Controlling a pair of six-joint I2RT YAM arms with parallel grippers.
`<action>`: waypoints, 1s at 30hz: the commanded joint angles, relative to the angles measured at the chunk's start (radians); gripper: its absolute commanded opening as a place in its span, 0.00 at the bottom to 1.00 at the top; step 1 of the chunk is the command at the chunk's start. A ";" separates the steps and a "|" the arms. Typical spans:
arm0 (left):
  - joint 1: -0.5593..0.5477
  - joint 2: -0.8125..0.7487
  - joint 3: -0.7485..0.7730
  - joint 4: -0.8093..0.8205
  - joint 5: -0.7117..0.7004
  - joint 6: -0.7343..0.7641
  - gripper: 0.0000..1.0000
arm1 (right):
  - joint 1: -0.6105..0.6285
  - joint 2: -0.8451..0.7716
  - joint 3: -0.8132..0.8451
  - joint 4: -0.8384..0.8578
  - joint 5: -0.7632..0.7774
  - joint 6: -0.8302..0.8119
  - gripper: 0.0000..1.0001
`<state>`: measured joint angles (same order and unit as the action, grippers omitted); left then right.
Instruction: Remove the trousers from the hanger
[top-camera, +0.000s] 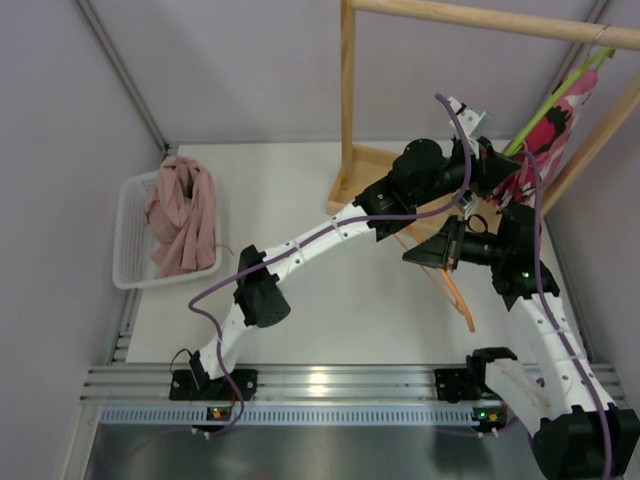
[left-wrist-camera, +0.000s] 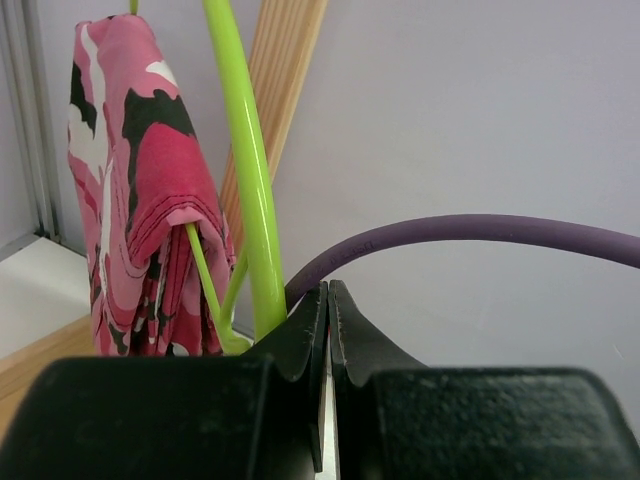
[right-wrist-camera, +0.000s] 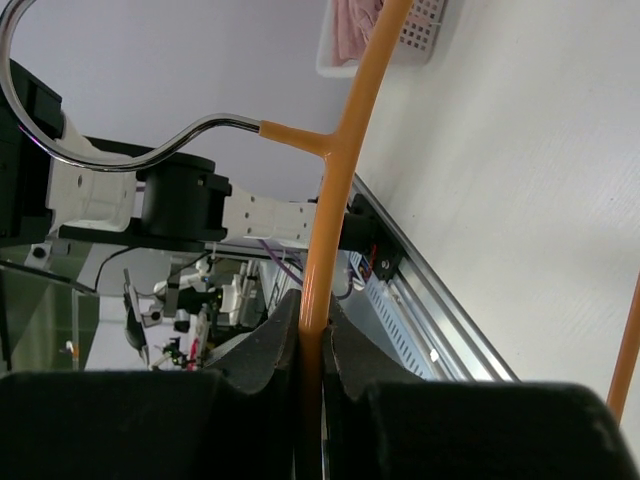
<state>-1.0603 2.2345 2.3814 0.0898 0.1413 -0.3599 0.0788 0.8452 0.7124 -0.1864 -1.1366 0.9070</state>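
Observation:
The dusty-pink trousers (top-camera: 182, 215) lie bunched in the white basket (top-camera: 130, 270) at the left, off the hanger; a bit of them shows in the right wrist view (right-wrist-camera: 355, 25). My right gripper (top-camera: 415, 257) (right-wrist-camera: 312, 310) is shut on the bare orange hanger (top-camera: 460, 295) (right-wrist-camera: 345, 150), holding it above the table, with its metal hook (right-wrist-camera: 100, 160) free in the air. My left gripper (top-camera: 512, 165) (left-wrist-camera: 328, 290) is shut and empty, raised beside the lime-green hanger (left-wrist-camera: 250, 180).
A wooden rack (top-camera: 347, 100) stands at the back right. The lime-green hanger (top-camera: 560, 95) hangs on it with a red-and-pink patterned garment (top-camera: 545, 140) (left-wrist-camera: 130, 200). A purple cable (left-wrist-camera: 480, 230) arcs just past the left fingers.

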 joint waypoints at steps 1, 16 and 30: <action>0.016 -0.048 -0.005 0.129 -0.019 -0.007 0.06 | 0.013 -0.024 0.001 -0.022 -0.011 -0.077 0.00; 0.048 -0.165 -0.159 0.195 0.069 -0.074 0.71 | 0.001 -0.080 -0.004 -0.021 -0.032 -0.063 0.00; 0.068 -0.372 -0.383 0.214 0.119 -0.077 0.99 | -0.002 -0.175 0.038 -0.283 -0.035 -0.259 0.00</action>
<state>-0.9958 1.9469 2.0178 0.2317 0.2535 -0.4427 0.0765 0.7013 0.6941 -0.4305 -1.1538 0.7319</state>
